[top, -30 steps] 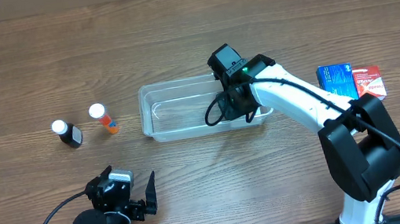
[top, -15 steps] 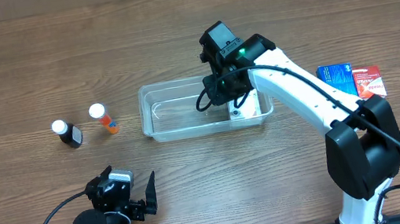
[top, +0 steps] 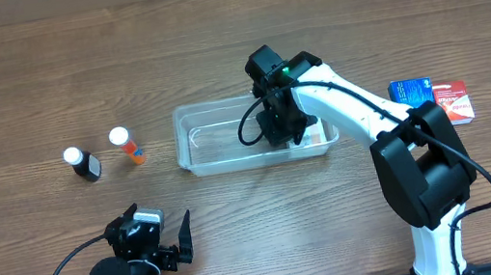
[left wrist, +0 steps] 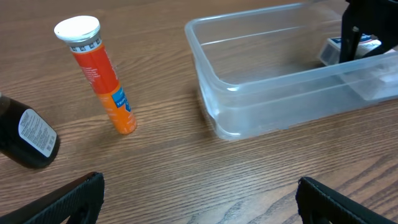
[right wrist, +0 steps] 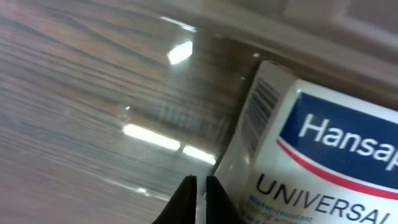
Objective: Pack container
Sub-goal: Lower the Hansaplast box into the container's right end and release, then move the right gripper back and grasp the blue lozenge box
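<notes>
The container (top: 230, 163) is a clear shallow tub in the middle of the table; it also shows in the left wrist view (left wrist: 261, 93). A white plaster box (top: 317, 134) lies flat inside its right end; it is seen too in the left wrist view (left wrist: 351, 46) and the right wrist view (right wrist: 311, 149). My right gripper (top: 281, 132) is down inside the container, just left of the box, its fingers (right wrist: 199, 182) shut with nothing between them. My left gripper (top: 168, 242) is open and empty near the front edge, its fingers (left wrist: 199, 199) wide apart over bare wood.
An orange tube with a white cap (top: 128, 145) (left wrist: 99, 81) and a dark bottle with a white cap (top: 83, 164) (left wrist: 28, 137) stand left of the container. A blue box (top: 412, 98) and a red box (top: 453, 100) lie at the right.
My right gripper has moved left inside the container, and the white box now lies free at the container's right end. The left arm has not moved.
</notes>
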You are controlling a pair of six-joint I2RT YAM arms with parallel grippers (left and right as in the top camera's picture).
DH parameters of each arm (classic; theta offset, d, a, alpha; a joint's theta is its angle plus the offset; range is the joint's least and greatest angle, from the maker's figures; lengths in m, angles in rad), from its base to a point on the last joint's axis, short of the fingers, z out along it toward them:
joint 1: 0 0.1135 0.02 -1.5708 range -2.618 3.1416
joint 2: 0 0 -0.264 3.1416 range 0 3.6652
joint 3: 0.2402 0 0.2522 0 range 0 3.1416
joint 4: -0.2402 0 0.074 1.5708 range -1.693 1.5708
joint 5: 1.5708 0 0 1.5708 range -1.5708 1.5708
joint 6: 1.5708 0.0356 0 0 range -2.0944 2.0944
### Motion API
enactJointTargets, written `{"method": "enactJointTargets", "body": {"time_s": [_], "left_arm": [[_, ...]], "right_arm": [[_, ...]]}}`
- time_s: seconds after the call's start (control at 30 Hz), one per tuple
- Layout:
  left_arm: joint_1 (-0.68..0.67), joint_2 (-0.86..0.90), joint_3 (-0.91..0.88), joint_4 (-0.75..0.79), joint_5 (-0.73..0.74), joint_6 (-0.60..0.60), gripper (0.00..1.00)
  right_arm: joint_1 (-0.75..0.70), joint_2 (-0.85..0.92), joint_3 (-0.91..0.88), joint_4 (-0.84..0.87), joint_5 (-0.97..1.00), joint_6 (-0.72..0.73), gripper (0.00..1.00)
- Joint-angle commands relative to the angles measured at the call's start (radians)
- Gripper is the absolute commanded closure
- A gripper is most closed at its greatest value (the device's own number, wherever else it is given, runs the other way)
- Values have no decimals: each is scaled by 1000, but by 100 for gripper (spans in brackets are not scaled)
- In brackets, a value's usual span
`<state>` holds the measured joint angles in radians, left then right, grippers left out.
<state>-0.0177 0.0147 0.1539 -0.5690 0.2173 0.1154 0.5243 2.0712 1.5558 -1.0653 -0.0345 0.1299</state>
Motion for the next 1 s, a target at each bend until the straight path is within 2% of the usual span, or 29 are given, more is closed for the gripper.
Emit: {"method": "enactJointTargets", "body": {"time_s": [0.0, 0.13, 0.2, 0.23, 0.3, 0.53, 0.6, 0.67, 0.8, 0.87, 0.97], "left_arm": [[8, -9, 0, -5, 12, 19, 0], [8, -9, 0, -5, 12, 19, 0], [8, -9, 0, -5, 12, 19, 0], [8, -9, 0, -5, 12, 19, 0], [8, -9, 0, -5, 12, 19, 0], [8, -9, 0, -5, 12, 19, 0], [8, -9, 0, -5, 12, 19, 0], [8, -9, 0, -5, 12, 19, 0], [8, -9, 0, -5, 12, 19, 0], [8, -9, 0, -5, 12, 19, 0], [8, -9, 0, -5, 12, 19, 0]], "right_arm": [[-2, 11, -7, -10, 60, -13, 91], [8, 10, 5, -11, 60, -30, 85], [11, 10, 35, -32, 38, -30, 74], [11, 2, 69, -48, -1, -30, 58], [11, -28, 121, -59, -48, -25, 53], [-5, -165, 214, -74, -24, 142, 54], [-40, -214, 214, -85, 22, 201, 57], [-91, -246, 214, -108, 41, 235, 56], [-278, -264, 211, -147, 41, 231, 16], [-399, -260, 199, -145, 41, 192, 6], [-543, -251, 169, -146, 17, 131, 3]]}}
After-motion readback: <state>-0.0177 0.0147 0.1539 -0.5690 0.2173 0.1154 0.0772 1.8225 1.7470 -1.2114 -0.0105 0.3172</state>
